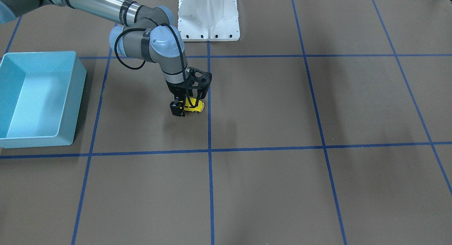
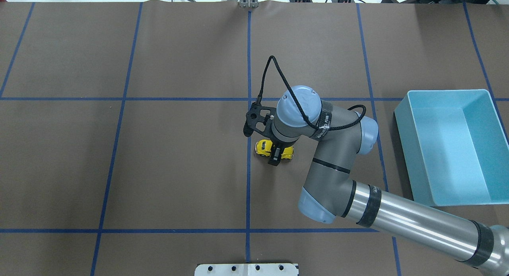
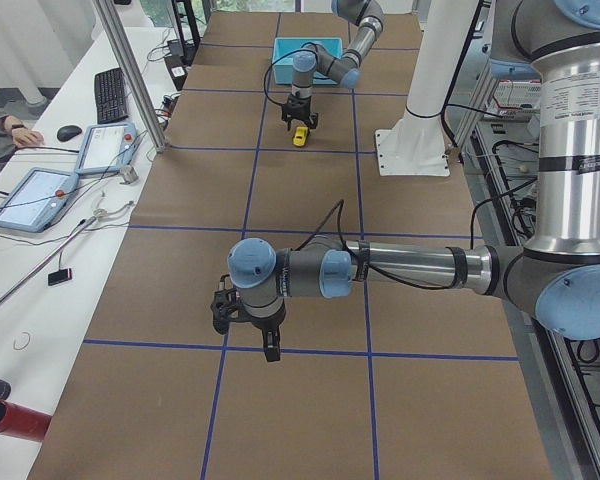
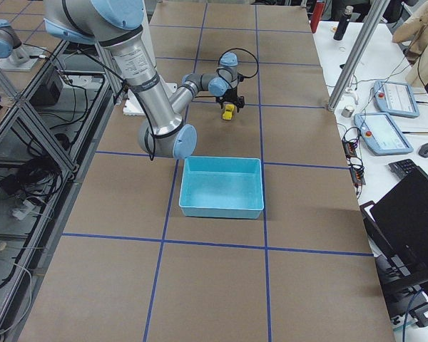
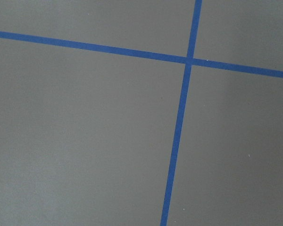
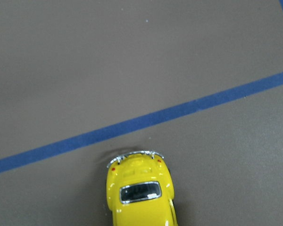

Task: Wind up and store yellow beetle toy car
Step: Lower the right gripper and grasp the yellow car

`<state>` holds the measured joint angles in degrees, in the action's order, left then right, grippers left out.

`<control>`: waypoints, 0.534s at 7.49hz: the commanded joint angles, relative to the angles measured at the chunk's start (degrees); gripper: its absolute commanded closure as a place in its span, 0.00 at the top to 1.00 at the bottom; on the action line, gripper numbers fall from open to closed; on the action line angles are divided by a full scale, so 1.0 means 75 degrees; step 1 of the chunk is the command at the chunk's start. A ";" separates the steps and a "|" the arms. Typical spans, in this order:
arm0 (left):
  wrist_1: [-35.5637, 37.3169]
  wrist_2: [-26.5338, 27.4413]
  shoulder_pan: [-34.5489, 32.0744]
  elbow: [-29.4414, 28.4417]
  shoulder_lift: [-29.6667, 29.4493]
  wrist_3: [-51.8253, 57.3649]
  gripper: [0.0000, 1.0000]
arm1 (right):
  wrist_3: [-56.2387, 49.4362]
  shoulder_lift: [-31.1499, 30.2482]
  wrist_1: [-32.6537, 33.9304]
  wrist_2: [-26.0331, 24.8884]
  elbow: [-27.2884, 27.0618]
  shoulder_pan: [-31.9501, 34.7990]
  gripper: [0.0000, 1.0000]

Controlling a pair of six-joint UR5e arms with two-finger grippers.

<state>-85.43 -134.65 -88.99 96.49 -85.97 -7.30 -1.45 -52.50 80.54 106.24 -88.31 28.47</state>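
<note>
The yellow beetle toy car stands on the brown table next to a blue tape line, near the middle. It also shows in the overhead view and at the bottom of the right wrist view. My right gripper points straight down over the car, its black fingers open around the car's two sides. The car's wheels look to be on the table. My left gripper shows only in the exterior left view, high over bare table, far from the car. It is open.
The light-blue bin stands open on the robot's right side, about one grid square from the car; it also shows in the front-facing view. The white robot base mount sits at the table's robot-side edge. Blue tape lines grid the table.
</note>
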 commanded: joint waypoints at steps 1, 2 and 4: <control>0.0000 0.0000 -0.0005 0.0002 0.0002 0.0000 1.00 | -0.0006 -0.0043 -0.0050 0.0037 -0.0003 0.0001 0.00; 0.0000 0.0000 -0.0005 0.0002 0.0002 0.0000 1.00 | 0.0017 -0.0031 -0.0027 0.0142 -0.0061 0.0024 0.00; 0.0000 0.0000 -0.0005 0.0014 0.0002 -0.0011 1.00 | 0.0029 -0.0287 0.0914 0.0668 -0.0875 0.0374 0.00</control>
<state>-85.43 -134.65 -89.03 96.56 -85.96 -7.31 -1.28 -53.30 82.26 109.03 -90.49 29.82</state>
